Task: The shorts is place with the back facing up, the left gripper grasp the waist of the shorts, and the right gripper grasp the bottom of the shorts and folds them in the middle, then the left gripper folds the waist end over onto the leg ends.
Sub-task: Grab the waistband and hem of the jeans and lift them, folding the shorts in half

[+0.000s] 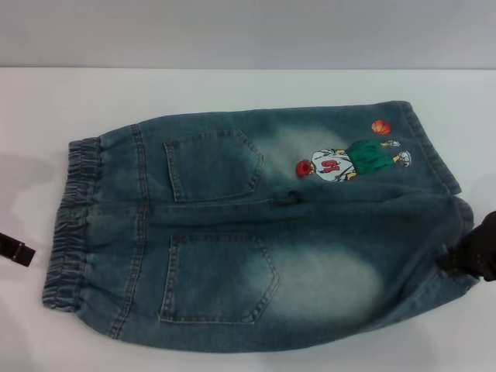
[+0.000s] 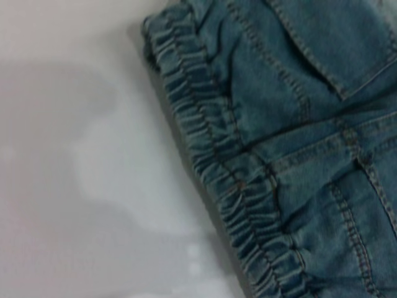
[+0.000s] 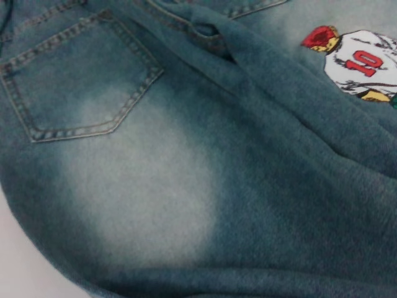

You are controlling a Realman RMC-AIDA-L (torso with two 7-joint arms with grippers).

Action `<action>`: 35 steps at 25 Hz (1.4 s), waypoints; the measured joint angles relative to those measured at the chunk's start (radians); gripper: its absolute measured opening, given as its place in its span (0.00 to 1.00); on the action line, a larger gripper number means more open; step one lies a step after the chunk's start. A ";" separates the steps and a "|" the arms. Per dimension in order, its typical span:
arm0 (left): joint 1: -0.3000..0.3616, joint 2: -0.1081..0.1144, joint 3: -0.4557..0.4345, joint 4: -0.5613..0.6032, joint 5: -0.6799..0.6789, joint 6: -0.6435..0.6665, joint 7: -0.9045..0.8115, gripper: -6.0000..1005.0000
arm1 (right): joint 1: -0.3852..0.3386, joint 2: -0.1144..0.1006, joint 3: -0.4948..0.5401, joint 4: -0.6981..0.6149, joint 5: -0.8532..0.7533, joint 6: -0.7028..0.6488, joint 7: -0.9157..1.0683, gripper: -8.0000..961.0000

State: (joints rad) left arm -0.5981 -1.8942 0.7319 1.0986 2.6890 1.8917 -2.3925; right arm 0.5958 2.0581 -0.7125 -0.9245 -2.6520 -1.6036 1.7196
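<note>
In the head view the shorts [image 1: 256, 232] lie flat, back side up, across the middle of the white table [image 1: 248, 85], with the gathered elastic waist [image 1: 74, 225] at the frame's left and the hemmed leg ends [image 1: 438, 155] at the right. Two patch pockets sit left of centre and the cartoon print [image 1: 349, 159] is in the upper right. The left gripper [image 1: 15, 249] shows only as a dark tip at the left edge, just beside the waistband but apart from it; whether its fingers are spread or closed I cannot tell. The right gripper [image 1: 474, 249] is a dark mass at the right edge, at the lower leg hem; the cloth puckers toward it, so it seems to be at the hem, though its hold cannot be confirmed.

The left wrist view shows the ruffled waist running from upper centre to the lower right, bare table to its left; no fingers appear.

The right wrist view is filled with denim: a pocket upper left, the print upper right, a soft ridge between them.

The denim looks thick, limp and fairly heavy, not slippery. The bulky waistband and the stitched hems should give the firmest places to pinch.
</note>
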 joint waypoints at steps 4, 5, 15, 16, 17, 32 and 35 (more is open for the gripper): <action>-0.004 -0.006 0.002 0.008 0.008 0.024 -0.011 0.72 | 0.011 -0.003 0.000 0.018 0.000 0.031 -0.001 0.01; -0.008 -0.010 0.004 0.005 0.009 0.028 -0.011 0.72 | 0.014 -0.003 0.000 0.019 0.000 0.035 -0.001 0.01; -0.018 -0.043 0.108 -0.003 0.013 0.023 -0.064 0.65 | 0.024 -0.004 0.000 0.030 0.000 0.073 -0.003 0.01; -0.018 -0.044 0.114 -0.003 0.016 0.019 -0.070 0.64 | 0.032 -0.008 -0.001 0.052 0.000 0.085 -0.004 0.01; -0.019 -0.047 0.121 -0.002 0.027 0.013 -0.075 0.64 | 0.032 -0.008 -0.001 0.052 0.000 0.085 -0.004 0.01; -0.078 -0.073 0.141 -0.044 0.132 -0.048 -0.107 0.78 | 0.047 -0.019 -0.001 0.091 0.000 0.120 -0.014 0.01; -0.090 -0.074 0.141 -0.048 0.132 -0.029 -0.107 0.83 | 0.047 -0.020 -0.001 0.092 0.000 0.128 -0.014 0.01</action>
State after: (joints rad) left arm -0.6876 -1.9679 0.8728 1.0503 2.8210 1.8625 -2.4996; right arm 0.6431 2.0386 -0.7133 -0.8329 -2.6523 -1.4761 1.7057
